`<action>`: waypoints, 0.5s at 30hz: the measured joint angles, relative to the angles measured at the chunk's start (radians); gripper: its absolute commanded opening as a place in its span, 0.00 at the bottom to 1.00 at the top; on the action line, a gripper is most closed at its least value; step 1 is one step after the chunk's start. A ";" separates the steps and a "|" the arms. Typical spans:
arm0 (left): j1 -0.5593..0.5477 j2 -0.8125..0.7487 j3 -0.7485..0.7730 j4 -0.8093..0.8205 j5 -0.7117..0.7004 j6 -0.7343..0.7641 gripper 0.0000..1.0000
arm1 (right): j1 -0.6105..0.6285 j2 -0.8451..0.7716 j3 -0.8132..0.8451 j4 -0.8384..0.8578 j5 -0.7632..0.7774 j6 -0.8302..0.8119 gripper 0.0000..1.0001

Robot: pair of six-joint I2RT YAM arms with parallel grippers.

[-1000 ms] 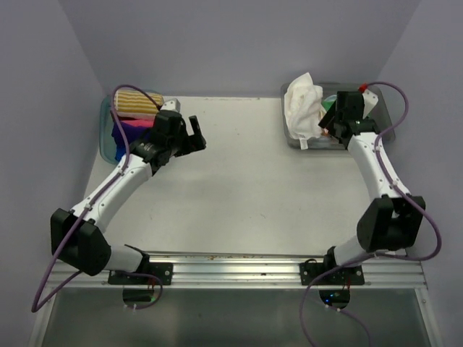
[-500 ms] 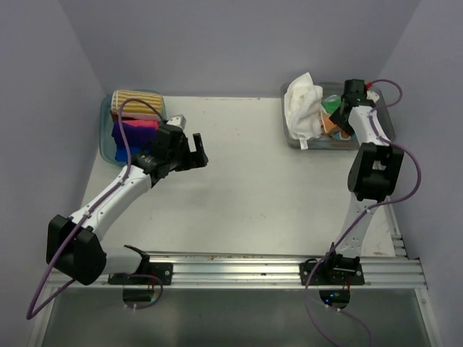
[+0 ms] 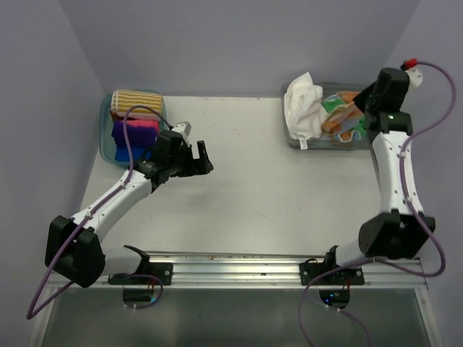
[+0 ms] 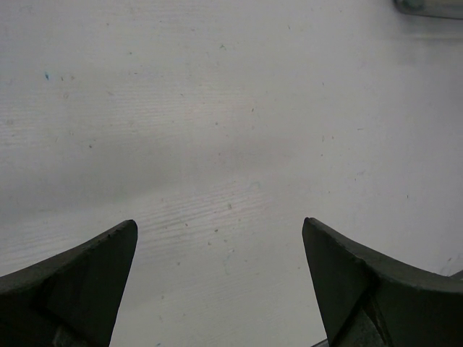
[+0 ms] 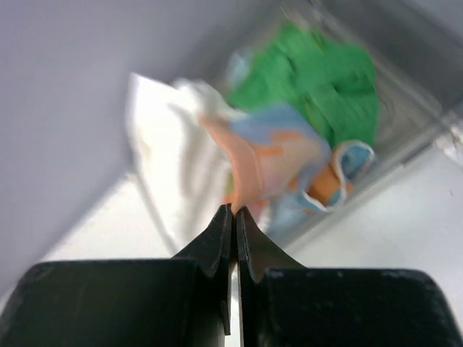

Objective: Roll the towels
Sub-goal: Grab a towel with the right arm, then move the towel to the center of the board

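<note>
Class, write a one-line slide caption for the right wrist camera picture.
Right tool shut on the orange towel over a clear tub, with a green towel and a white towel behind.

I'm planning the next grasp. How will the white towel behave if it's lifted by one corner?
The white towel lies crumpled and droops over the tub's rim, so it is probably floppy and would hang limp. It looks thin, so likely light. It lies against the green towel, so lifting might drag that along.
</note>
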 measured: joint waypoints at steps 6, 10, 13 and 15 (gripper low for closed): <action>0.004 -0.026 0.000 0.000 0.028 0.006 1.00 | 0.038 -0.316 0.191 0.076 -0.089 -0.029 0.00; 0.048 -0.057 0.015 -0.031 0.057 0.013 1.00 | 0.142 -0.420 0.240 0.090 -0.140 -0.061 0.00; 0.127 -0.082 0.041 -0.060 0.095 0.018 1.00 | 0.278 -0.437 0.270 0.087 -0.190 -0.114 0.00; 0.187 -0.106 0.058 -0.080 0.113 0.022 1.00 | 0.358 -0.425 0.278 0.074 -0.219 -0.150 0.00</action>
